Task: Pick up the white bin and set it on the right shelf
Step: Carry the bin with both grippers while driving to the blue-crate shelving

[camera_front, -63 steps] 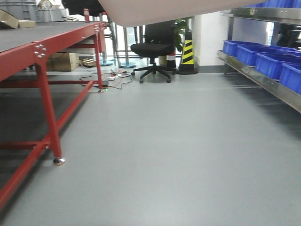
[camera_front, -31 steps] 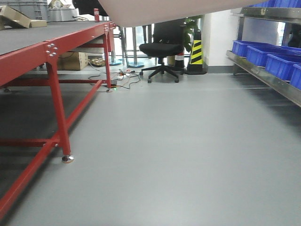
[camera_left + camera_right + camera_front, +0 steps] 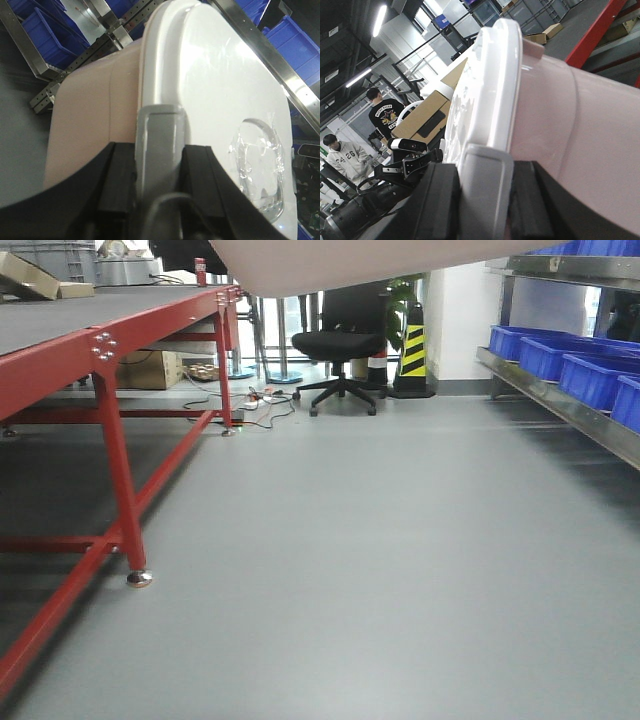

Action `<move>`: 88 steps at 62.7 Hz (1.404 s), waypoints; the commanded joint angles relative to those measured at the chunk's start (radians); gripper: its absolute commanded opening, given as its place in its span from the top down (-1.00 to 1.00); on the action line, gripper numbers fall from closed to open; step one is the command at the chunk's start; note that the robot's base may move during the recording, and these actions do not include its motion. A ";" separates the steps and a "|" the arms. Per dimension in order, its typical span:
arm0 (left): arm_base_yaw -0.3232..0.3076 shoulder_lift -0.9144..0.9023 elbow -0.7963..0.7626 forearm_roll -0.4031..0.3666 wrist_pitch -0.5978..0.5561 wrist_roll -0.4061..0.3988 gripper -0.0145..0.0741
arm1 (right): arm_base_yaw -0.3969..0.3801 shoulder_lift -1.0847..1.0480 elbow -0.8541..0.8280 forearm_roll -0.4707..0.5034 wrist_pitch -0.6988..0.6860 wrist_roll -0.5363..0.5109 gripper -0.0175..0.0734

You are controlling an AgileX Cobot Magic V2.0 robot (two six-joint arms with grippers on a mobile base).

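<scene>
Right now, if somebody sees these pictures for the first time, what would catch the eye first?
The white bin fills both wrist views, its lid rim clamped by the left gripper and right gripper. In the front view, a red-framed table stands left and blue bins line the right shelf.

The front view's top edge cuts off the white bin (image 3: 340, 265), its right edge the right shelf (image 3: 560, 405).

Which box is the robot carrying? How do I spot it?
Look at the shiny steel shelf on the right, with its row of blue bins. Near it the white bin hangs off the floor, clamped at its rim by the left gripper and right gripper. Unlike the open blue ones, it is pale pinkish-white and lidded.
</scene>
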 commanded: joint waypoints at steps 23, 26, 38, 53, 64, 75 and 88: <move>-0.037 -0.054 -0.036 -0.040 0.165 0.024 0.90 | 0.026 -0.040 -0.034 0.113 0.213 -0.013 0.19; -0.037 -0.054 -0.036 -0.040 0.165 0.024 0.90 | 0.026 -0.040 -0.034 0.113 0.213 -0.013 0.19; -0.037 -0.054 -0.036 -0.040 0.165 0.024 0.90 | 0.026 -0.040 -0.034 0.113 0.213 -0.013 0.19; -0.037 -0.054 -0.036 -0.040 0.165 0.024 0.90 | 0.026 -0.040 -0.034 0.113 0.213 -0.013 0.19; -0.037 -0.054 -0.036 -0.040 0.165 0.024 0.90 | 0.026 -0.040 -0.034 0.113 0.213 -0.013 0.19; -0.037 -0.054 -0.036 -0.040 0.165 0.024 0.90 | 0.026 -0.040 -0.034 0.113 0.213 -0.013 0.19; -0.037 -0.054 -0.036 -0.040 0.165 0.024 0.90 | 0.026 -0.040 -0.034 0.113 0.213 -0.013 0.19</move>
